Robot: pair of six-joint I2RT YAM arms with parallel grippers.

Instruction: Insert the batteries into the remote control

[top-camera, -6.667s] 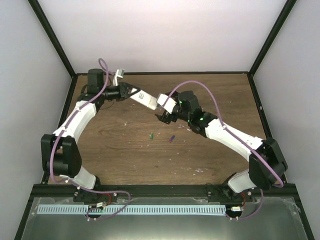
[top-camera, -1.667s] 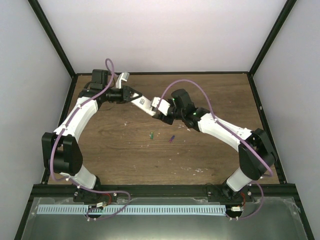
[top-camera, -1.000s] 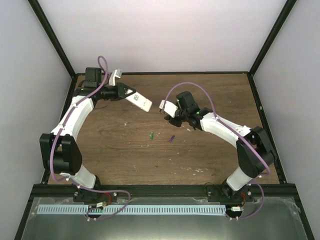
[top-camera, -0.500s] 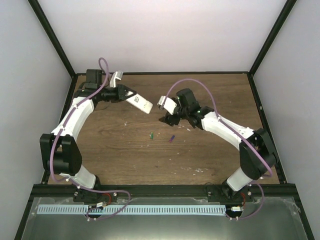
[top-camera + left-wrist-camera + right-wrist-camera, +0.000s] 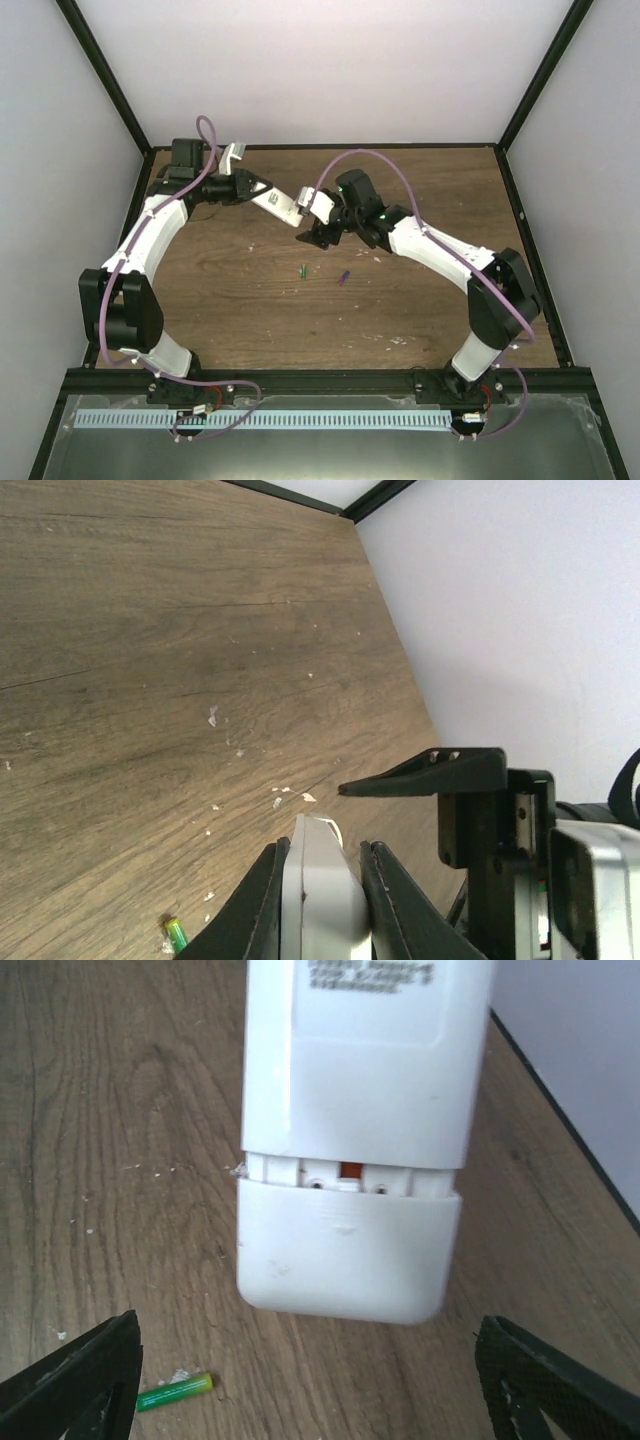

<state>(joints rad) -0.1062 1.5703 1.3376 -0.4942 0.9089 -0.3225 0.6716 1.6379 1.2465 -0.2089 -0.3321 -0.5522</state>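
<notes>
My left gripper [image 5: 262, 193] is shut on the white remote control [image 5: 280, 204] and holds it above the table, its free end pointing right. In the left wrist view the remote control [image 5: 318, 905] sits edge-on between the fingers of the left gripper [image 5: 322, 852]. The right gripper [image 5: 309, 232] stands open just at that free end. From the right wrist, the remote control [image 5: 355, 1110] shows its back, the end cover [image 5: 345, 1255] slid slightly off with a gap. The right gripper [image 5: 310, 1390] holds nothing. The green battery [image 5: 303, 269] and purple battery [image 5: 343, 277] lie on the table.
The wooden table [image 5: 430, 180] carries small white flecks. Black frame rails and white walls close in the back and sides. The green battery [image 5: 175, 1392] lies below the remote's end, seen also as the green battery [image 5: 176, 933] from the left wrist.
My right gripper has closed slightly and moved left, up to the remote's free end. The left arm has kept the remote almost still.
</notes>
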